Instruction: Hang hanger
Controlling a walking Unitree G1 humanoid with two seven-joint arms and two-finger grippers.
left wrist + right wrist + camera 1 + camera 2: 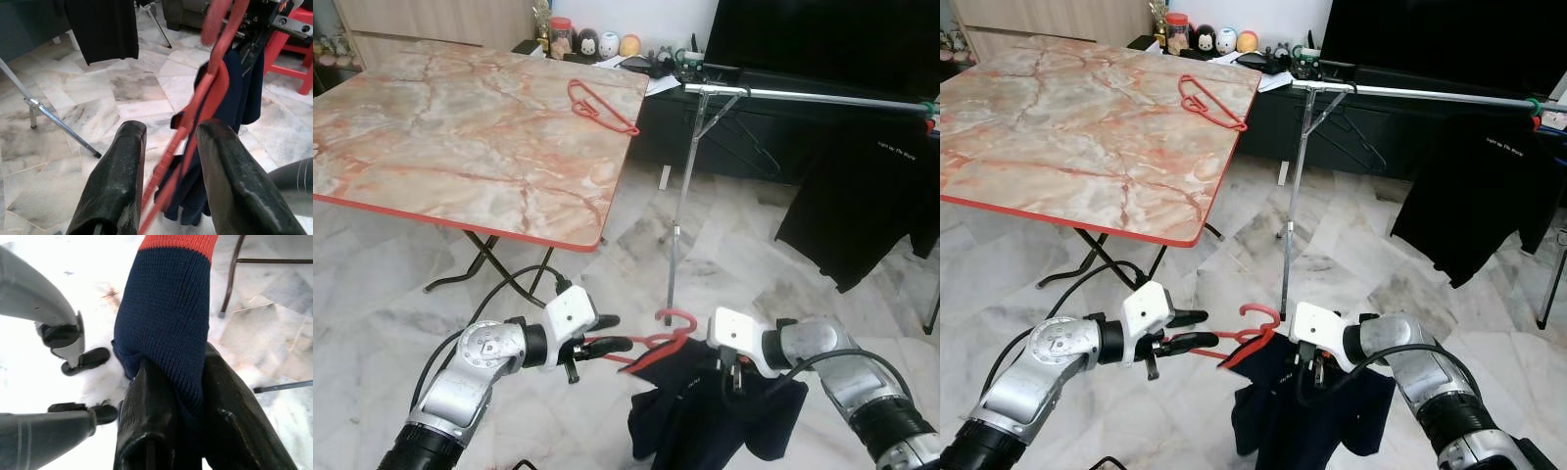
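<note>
Pale marble-patterned floor tiles point(636, 240); on our left a folding table point(460, 147) with a pink-veined marble-look top and red edging, bearing a spare red hanger point(600, 106) near its far right corner. Ahead, a metal clothes rail point(803, 95) on a thin upright pole, with a black T-shirt point(862, 201) hung toward its right end; a dark cabinet and screen stand behind. Low in front of us, a red hanger point(658, 338) carrying a navy garment point(705, 416), well below the rail. Our left gripper point(612, 333) has its two fingers point(117, 186) apart, straddling the hanger's red arm; whether they touch it we cannot tell. Our right gripper point(183, 416) is clamped on the navy knit just beside the hanger's hook.
</note>
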